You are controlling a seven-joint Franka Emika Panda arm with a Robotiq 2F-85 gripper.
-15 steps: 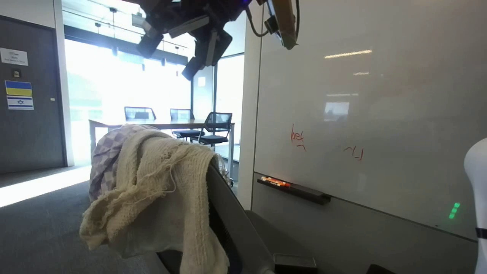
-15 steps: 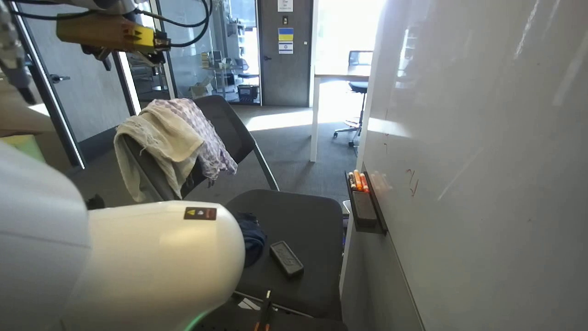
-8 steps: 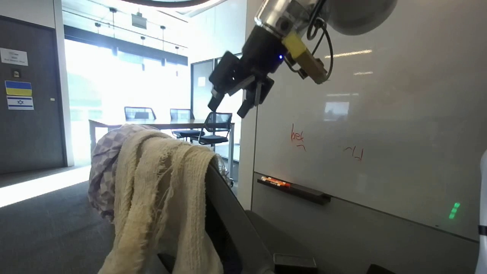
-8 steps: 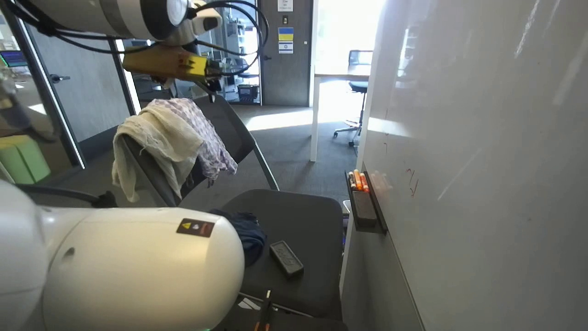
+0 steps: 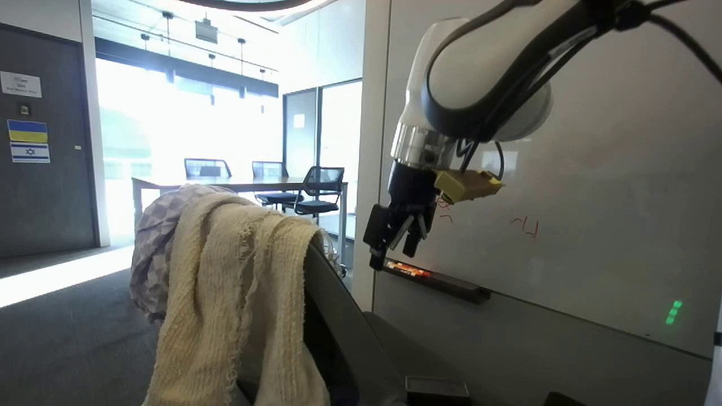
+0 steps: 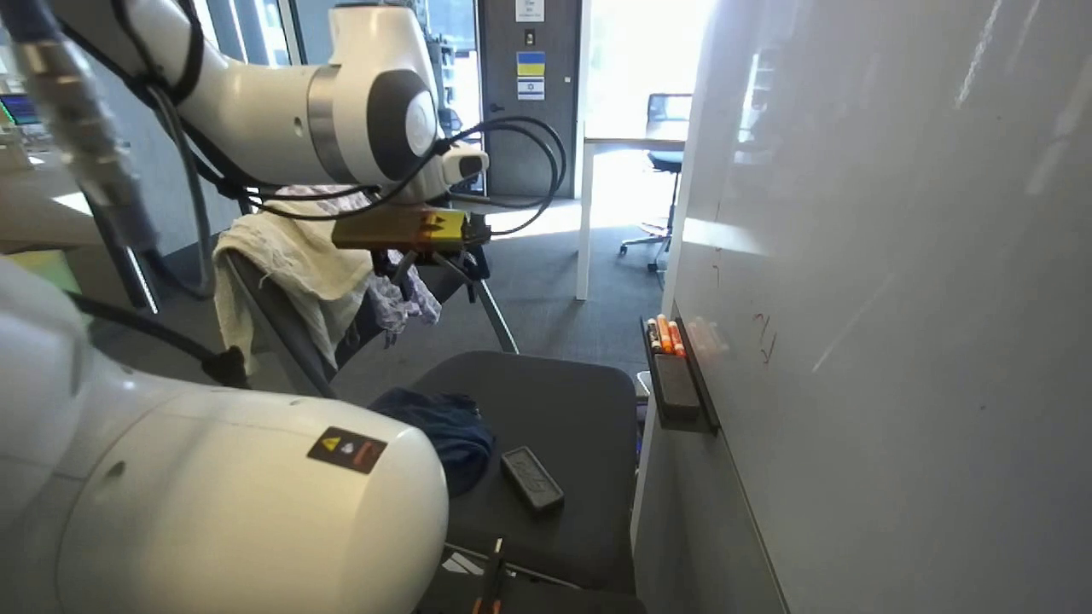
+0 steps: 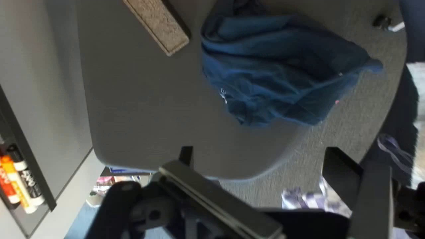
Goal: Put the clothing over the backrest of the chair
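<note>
White arm [image 5: 474, 73] aslant, tool [image 5: 394, 256] downward, fingers [image 7: 340, 176] apart.

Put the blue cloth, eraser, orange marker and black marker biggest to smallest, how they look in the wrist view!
1. Blue cloth
2. Eraser, partly cut off by the edge
3. Orange marker and black marker, too alike to rank
</note>
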